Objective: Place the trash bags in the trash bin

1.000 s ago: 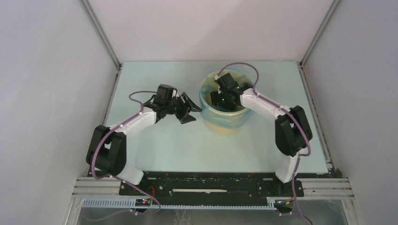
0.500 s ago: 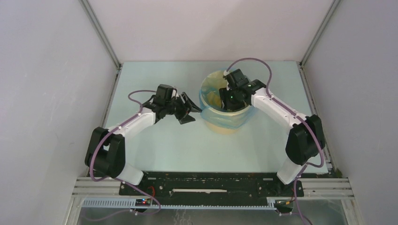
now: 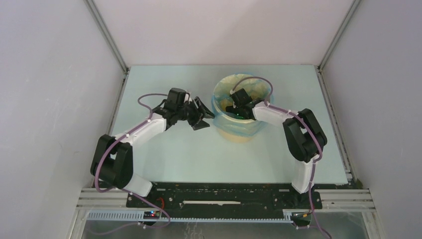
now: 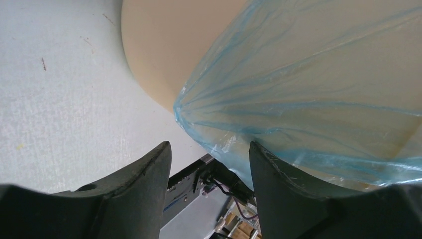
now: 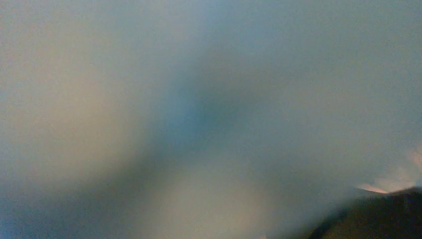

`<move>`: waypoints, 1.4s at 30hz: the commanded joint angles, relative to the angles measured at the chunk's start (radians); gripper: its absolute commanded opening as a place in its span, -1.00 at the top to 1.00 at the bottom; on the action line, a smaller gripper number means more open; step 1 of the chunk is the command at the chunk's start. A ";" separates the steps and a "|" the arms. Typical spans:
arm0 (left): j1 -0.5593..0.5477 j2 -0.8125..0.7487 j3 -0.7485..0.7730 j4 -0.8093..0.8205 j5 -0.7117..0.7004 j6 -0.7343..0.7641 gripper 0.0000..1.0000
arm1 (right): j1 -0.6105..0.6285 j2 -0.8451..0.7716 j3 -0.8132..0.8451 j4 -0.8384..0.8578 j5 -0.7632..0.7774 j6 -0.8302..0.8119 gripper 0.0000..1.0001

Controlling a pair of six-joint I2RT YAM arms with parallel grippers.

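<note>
Just ahead of the left claw (image 4: 209, 149), the trash bag (image 4: 308, 89) lay stretched down the outer wall of the trash bin (image 4: 164, 50). Its film gathered to a puckered point just above the gap between the jaws. That claw stood spread, pinching nothing. The film's lower edge ran close by its right finger, though whether the two touched could not be told.

Most of the job looked done. From above, the pale blue film was folded over the bin's rim and hung as a cuff around the outside, leaving only the bottom band of the yellow wall bare. So the bag sat in the bin as a liner, not loose on the table (image 3: 199, 154).

Down inside the bin, the right claw (image 3: 233, 107) reached below the rim, its tips out of sight. Its own camera gave only a blur of blue and beige, as if pressed close to film and wall, so whether it was spread or pressed together could not be told.

What was probably left was to seat the liner against the inside, even out the cuff on the side facing the left claw, and lift both arms away.

As for contents, the bin held the bag and the right claw. Nothing else showed inside, though the arm hid part of the interior.
</note>
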 commanded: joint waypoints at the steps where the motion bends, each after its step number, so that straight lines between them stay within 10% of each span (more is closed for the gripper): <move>1: -0.010 0.002 0.070 0.016 -0.011 0.002 -0.27 | -0.008 0.040 -0.041 0.138 -0.019 0.014 -0.40; 27: -0.013 -0.023 0.058 -0.028 -0.049 0.058 -0.29 | -0.018 -0.215 0.099 -0.138 -0.080 0.104 -0.40; 42: 0.007 -0.301 0.008 -0.286 -0.271 0.215 -0.70 | -0.016 -0.367 0.496 -0.446 0.008 0.057 -0.54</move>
